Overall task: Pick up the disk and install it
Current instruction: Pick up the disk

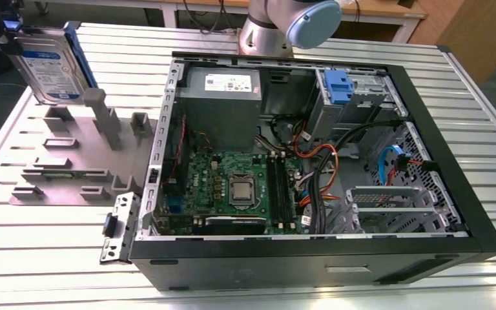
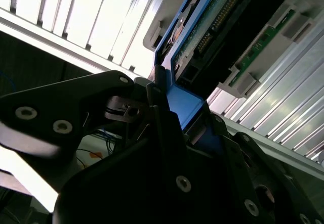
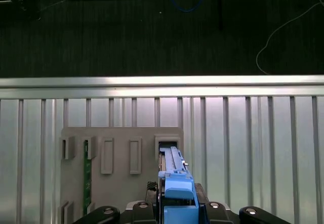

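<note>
The disk [image 1: 48, 64], silver with a white-and-blue label and a blue frame, hangs upright and slightly tilted at the exterior view's far left. It is above the grey holder fixture [image 1: 67, 155]. My gripper [image 1: 2, 29] is shut on its upper end. In the first wrist view the disk [image 3: 174, 176] appears edge-on, its far end over an open slot [image 3: 166, 145] of the fixture [image 3: 121, 193]. In the second wrist view the black fingers [image 2: 157, 113] clamp the disk's blue frame [image 2: 185, 105].
An open computer case [image 1: 454, 161] lies on the slatted metal table [image 1: 50, 258]; its drive bay holds a blue bracket [image 1: 338, 87], beside a grey box with a white sticker [image 1: 222, 84]. A green memory stick [image 3: 87, 176] stands in the fixture. The arm's base [image 1: 287, 26] is behind the case.
</note>
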Available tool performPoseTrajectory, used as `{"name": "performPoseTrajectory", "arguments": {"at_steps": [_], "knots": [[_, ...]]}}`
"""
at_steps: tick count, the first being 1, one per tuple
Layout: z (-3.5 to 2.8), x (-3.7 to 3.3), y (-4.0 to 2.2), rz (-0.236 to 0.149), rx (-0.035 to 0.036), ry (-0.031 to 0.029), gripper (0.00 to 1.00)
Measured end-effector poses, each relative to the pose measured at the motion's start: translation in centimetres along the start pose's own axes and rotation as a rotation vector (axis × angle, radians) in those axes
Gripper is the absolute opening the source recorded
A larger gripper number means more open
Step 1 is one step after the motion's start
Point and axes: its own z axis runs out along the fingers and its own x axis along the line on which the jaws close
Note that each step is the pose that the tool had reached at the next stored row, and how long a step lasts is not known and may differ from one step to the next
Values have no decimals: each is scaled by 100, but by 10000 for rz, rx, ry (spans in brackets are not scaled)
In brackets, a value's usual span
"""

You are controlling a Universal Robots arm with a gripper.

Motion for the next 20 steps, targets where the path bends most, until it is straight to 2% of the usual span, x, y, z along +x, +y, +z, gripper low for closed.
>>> {"name": "performPoseTrajectory", "arguments": {"at_steps": [3, 20], "knots": [[-25, 0, 0, -1, -1, 0, 36], [-57, -1, 1, -1, -1, 0, 36]]}}
